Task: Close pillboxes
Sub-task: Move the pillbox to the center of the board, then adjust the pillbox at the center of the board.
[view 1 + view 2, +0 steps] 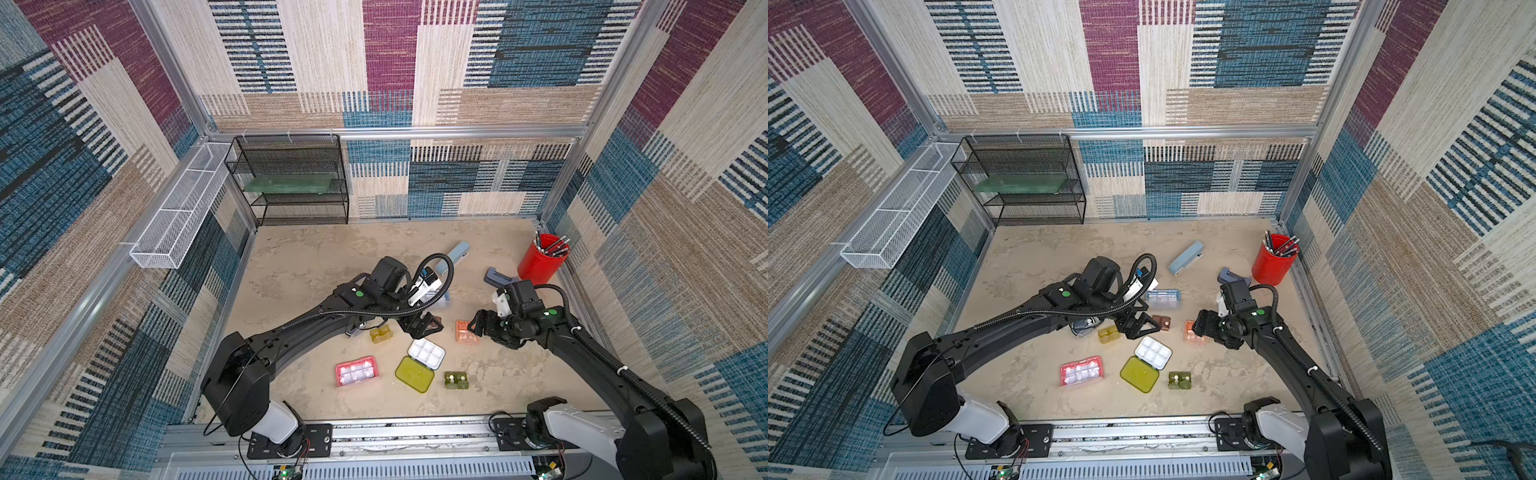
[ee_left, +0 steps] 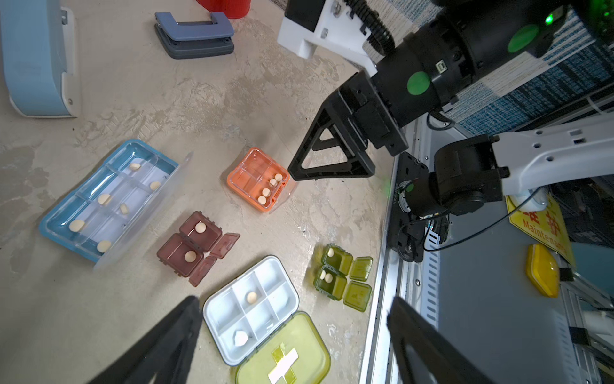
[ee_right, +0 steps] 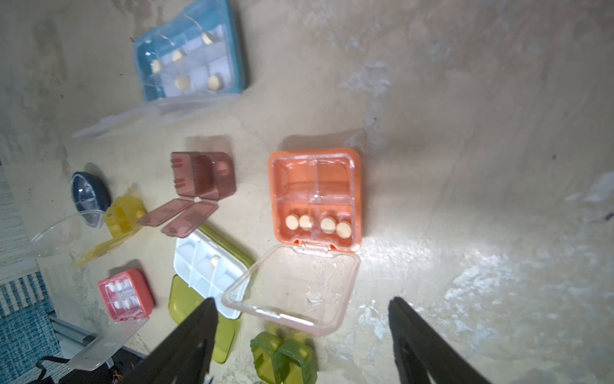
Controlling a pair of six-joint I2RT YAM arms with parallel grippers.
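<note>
– Two pairs of jaws hang over the surface. Which pair is nearer the orange box?

– The pair on my right arm. My right jaws stand wide apart and hold nothing, just beside that box. My left jaws are also wide apart and empty. They hang by the brown box and above the white tray box, apart from the orange one.

– State where the orange box lies from the right jaws.

– Straight ahead, in line with the gap between them. The box is open. Its clear lid stands tilted up from its hinge on my side, between me and the tray part that holds the four tablets. The hinge runs crosswise to my line of approach, on the box edge nearest me. The lid's free edge is the part closest to my right jaws.

– Long axis?

– None to speak of, as the box is near square. The hinge line governs.

– Contact?

– The right jaws do not touch the lid.

– Required move, in your judgement?

– Catch the free edge, swing the lid up and over the hinge, away from me, then press it down onto the box. The box looks light and may slide ahead of the push.
</note>
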